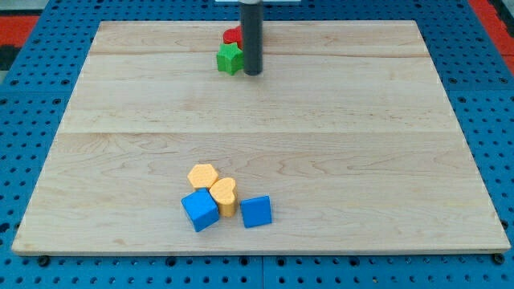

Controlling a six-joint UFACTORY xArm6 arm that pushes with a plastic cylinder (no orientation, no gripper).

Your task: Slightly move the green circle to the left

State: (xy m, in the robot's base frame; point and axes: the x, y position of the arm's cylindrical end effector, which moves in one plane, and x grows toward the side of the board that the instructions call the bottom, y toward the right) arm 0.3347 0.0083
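My tip [253, 73] is a bare rod with no fingers to open or close, and the small green block [230, 59], its shape a star, sits just to its view's left on the wooden tabletop [337, 160].

Wooden board [337, 144] with two block clusters.
Green [229, 59] and red [232, 35] blocks sat near the top; two yellow [203, 175] [224, 194] and two blue [200, 210] [256, 211] lay near the bottom.
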